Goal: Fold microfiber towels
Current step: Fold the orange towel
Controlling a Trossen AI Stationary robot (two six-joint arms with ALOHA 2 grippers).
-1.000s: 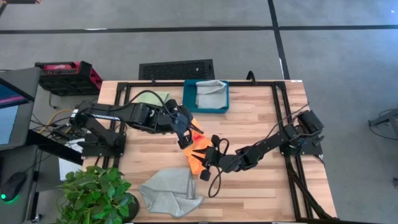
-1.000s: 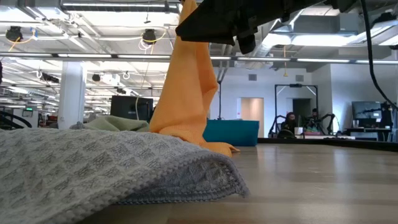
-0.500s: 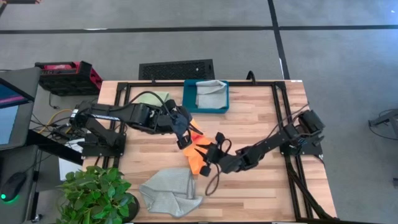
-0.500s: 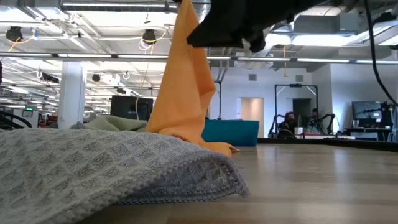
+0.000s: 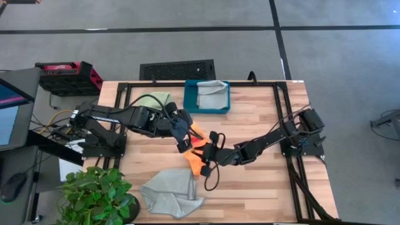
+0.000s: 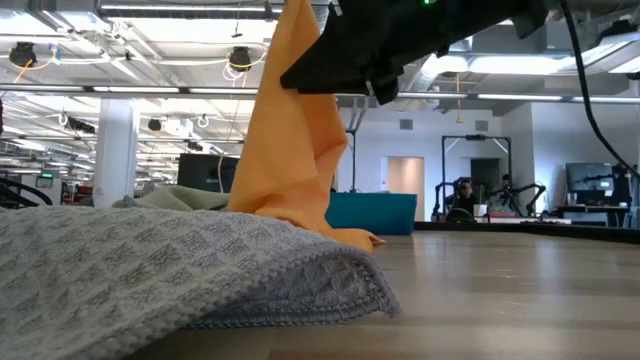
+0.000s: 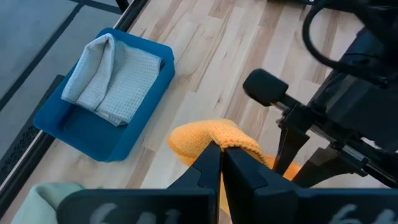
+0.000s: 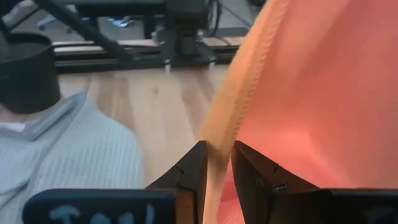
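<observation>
The orange towel (image 5: 196,160) is held up by my left gripper alone near the table's middle. In the low view it hangs (image 6: 290,130) with its lower end (image 6: 345,238) on the wood. My left gripper (image 5: 185,145) is shut on it, as the left wrist view (image 7: 219,155) shows. My right gripper (image 5: 204,152) is still part open. A pale grey towel (image 5: 169,190) lies crumpled near the front edge. A green towel (image 5: 156,98) lies at the far left. Another grey towel (image 5: 211,87) lies folded in the teal tray (image 5: 190,100). My left gripper pinches a bunched fold of the orange towel (image 7: 214,135) between its two fingers, several layers thick. The towel is lifted there and hangs below the fingers. My right gripper has the towel's hemmed edge (image 8: 231,109) between its two open fingers. The cloth hangs slack from my left gripper, its lower end on the table.
The teal tray stands at the table's far edge (image 7: 93,127). The grey towel fills the near foreground (image 6: 150,270) and shows in the right wrist view (image 8: 74,155). A potted plant (image 5: 100,194) stands at the near left corner. Bare wood lies at the table's right.
My right gripper has gone down a little, staying part open at the orange towel. The towel's raised upper part has shifted a little to the left; its lower end has stayed on the table.
</observation>
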